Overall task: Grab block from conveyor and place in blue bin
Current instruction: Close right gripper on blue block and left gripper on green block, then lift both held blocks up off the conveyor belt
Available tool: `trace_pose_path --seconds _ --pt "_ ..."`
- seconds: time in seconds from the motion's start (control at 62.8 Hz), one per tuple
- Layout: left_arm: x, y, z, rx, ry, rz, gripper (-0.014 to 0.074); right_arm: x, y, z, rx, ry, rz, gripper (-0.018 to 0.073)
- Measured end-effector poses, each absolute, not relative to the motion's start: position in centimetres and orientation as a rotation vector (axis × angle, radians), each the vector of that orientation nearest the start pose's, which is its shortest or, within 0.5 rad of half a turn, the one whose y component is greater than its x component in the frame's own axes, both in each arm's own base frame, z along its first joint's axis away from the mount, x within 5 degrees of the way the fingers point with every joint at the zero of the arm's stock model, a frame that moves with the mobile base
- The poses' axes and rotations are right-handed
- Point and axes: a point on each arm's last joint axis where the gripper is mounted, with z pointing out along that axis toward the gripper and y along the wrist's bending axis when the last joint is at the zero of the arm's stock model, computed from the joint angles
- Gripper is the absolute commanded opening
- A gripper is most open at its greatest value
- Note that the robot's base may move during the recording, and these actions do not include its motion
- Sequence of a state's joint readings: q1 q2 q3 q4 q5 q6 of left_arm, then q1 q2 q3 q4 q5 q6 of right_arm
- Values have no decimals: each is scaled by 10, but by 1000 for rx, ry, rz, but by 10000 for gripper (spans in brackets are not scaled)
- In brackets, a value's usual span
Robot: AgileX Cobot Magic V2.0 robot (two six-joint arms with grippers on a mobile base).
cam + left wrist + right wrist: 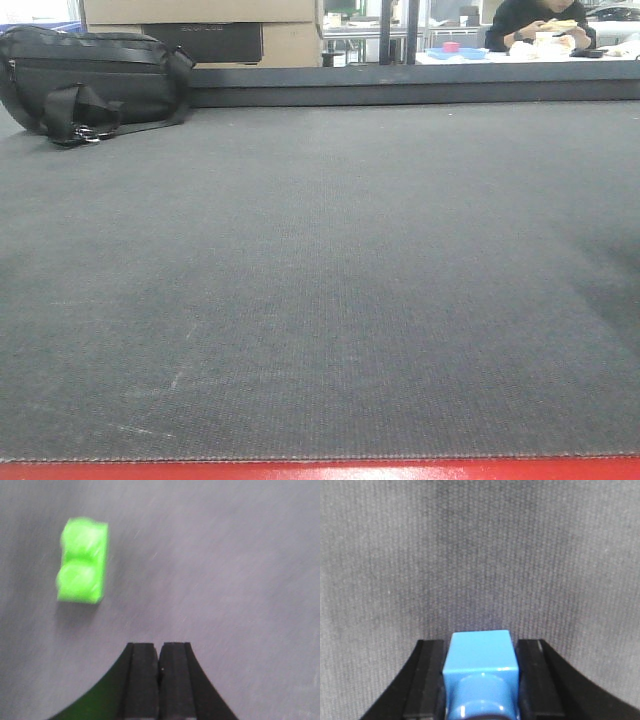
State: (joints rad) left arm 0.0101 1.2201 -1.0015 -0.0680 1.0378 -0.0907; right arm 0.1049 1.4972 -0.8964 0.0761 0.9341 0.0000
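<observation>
Clamped in my right end effector (480,680), at the bottom centre of the right wrist frame, is a blue block (480,655). The pads press its two sides, and bare conveyor (480,555) fills the frame beyond it. Finding: for this block the grab is done and the placing is not.

At the bottom centre of the left wrist frame, my left end effector (159,660) has its pads pressed together with nothing between them. A green block (82,562), blurred, lies on the belt in the upper left of that frame, apart from the pads and ungripped.

Front view: a red frame edge (320,470) runs along the bottom, then belt with no block or arm showing on it. A black bag (95,80) rests at the upper left. No blue bin can be identified with confidence. A small blue tray (455,52) on a far bench at the upper right is too small to judge.

Outstanding, in my judgement: carry to the bin and release.
</observation>
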Motion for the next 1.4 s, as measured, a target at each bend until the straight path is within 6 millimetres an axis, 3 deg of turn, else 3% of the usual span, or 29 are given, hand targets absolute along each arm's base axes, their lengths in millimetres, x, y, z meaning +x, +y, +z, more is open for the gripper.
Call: trace_pose_path --seconds 0.096,0.207,0.35,0.478,0.589,1.051,1.083,1.29,1.402 --pt "233 3 311 -185 2758 -77 -111 255 32 224 -98 2994 109 -162" --pt "249 9 314 -168 2787 -11 -73 256 33 253 -100 2887 117 -162" --pt "270 14 308 -103 2850 61 157 255 33 295 -100 2731 130 -162" --pt "287 17 289 -73 2901 102 349 252 33 325 -95 2624 154 -162" --pt "297 20 275 -53 2939 137 408 250 34 337 -89 2583 175 -162" --pt "332 22 216 -30 3013 135 384 247 35 339 -85 2586 192 -162" --pt "333 22 214 -29 3017 135 355 247 35 339 -85 2588 192 -162" --pt "335 26 213 -40 3014 203 -100 247 35 340 -86 2584 192 -162" --pt "337 27 221 -63 3028 215 -111 248 35 357 -86 2517 197 -162"
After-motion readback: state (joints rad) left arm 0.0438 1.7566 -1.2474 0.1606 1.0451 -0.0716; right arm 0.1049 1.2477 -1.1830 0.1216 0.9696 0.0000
